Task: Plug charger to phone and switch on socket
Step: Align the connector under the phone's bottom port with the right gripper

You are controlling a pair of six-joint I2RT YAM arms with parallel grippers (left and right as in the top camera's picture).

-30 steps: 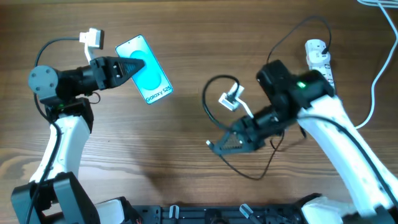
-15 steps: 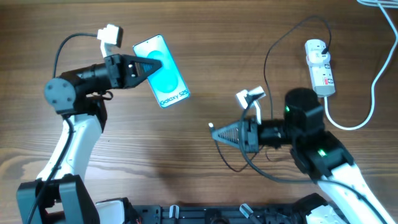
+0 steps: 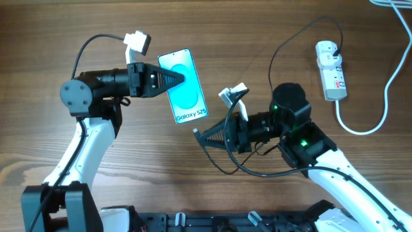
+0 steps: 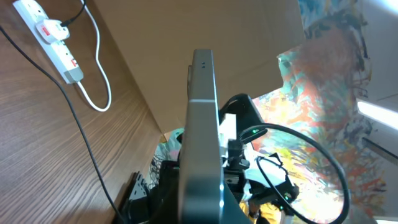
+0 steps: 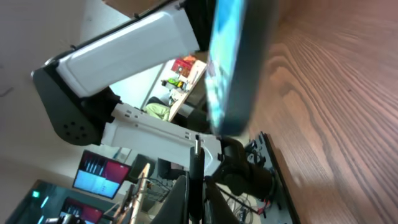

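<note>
My left gripper point(image 3: 175, 80) is shut on the upper end of the phone point(image 3: 190, 100), teal screen up, lifted off the wooden table. In the left wrist view the phone point(image 4: 203, 124) stands edge-on between my jaws point(image 4: 200, 208). My right gripper point(image 3: 205, 136) is shut on the charger's black connector tip point(image 3: 196, 131), just below the phone's lower end and apart from it. In the right wrist view the connector point(image 5: 196, 163) points up at the phone's edge point(image 5: 236, 74) with a gap between. The white socket point(image 3: 331, 61) lies far right.
The black charger cable point(image 3: 238, 171) loops under my right arm and arcs up to a plug in the socket. A thick white cord point(image 3: 386, 96) curves from the socket to the right edge. A black rail point(image 3: 193, 222) runs along the front edge.
My left arm has carried the phone right and down toward the centre. My right gripper has swung left with the connector, closing in on the phone's lower end.
</note>
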